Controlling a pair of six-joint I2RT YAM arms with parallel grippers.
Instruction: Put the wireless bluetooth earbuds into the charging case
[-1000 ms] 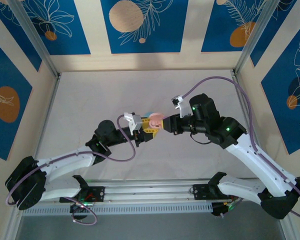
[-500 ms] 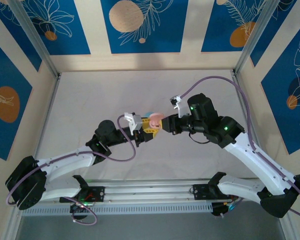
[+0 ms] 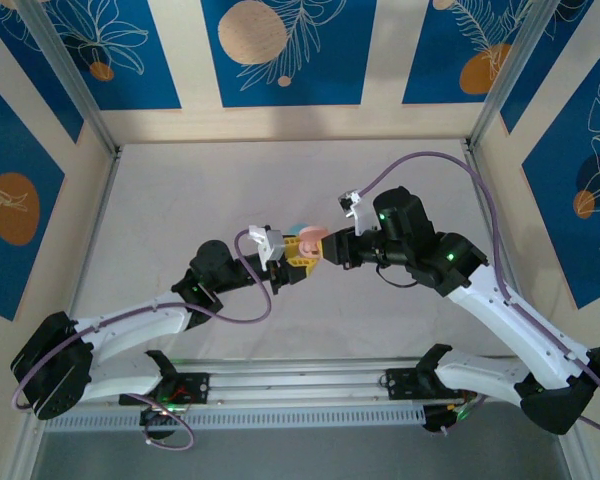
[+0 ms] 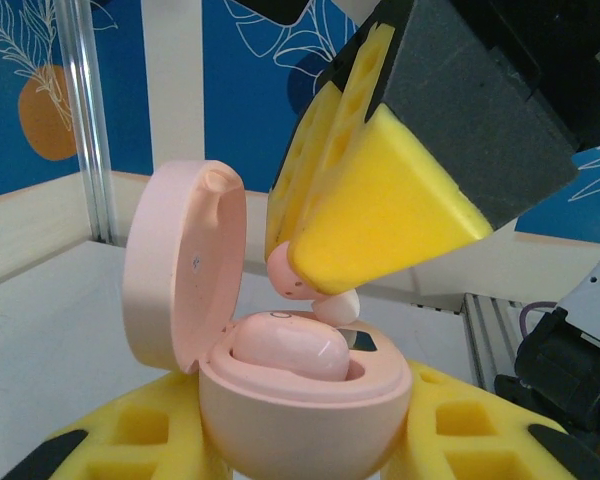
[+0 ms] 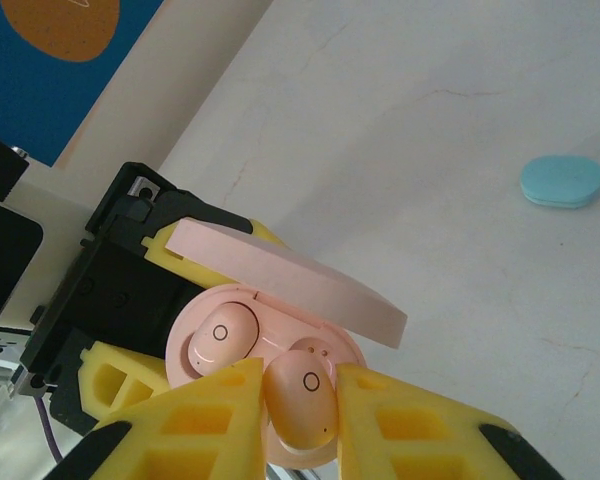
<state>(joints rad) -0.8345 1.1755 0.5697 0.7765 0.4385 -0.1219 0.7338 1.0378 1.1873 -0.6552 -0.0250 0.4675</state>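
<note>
Right gripper point(image 5: 302, 420), clamped on a pink earbud point(image 5: 302, 385), poises it at the empty socket of the open pink charging case point(image 4: 290, 420), gripped mid-table by the left gripper point(image 3: 296, 260). Second pink earbud point(image 5: 220, 338) already sits seated; this one apparently just needs pressing home. Blue case point(image 5: 562, 181) lies closed on the far side.

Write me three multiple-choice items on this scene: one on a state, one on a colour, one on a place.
1. The lid of the pink case is: A shut, B open, C off.
2. The bud in the right gripper is: A lilac, B blue, C pink.
3. The blue case lies: A in the pink case, B on the table, C in the right gripper.
Key: B, the lid stands up from the base; C, it matches the pink case; B, it rests shut on the table.
</note>
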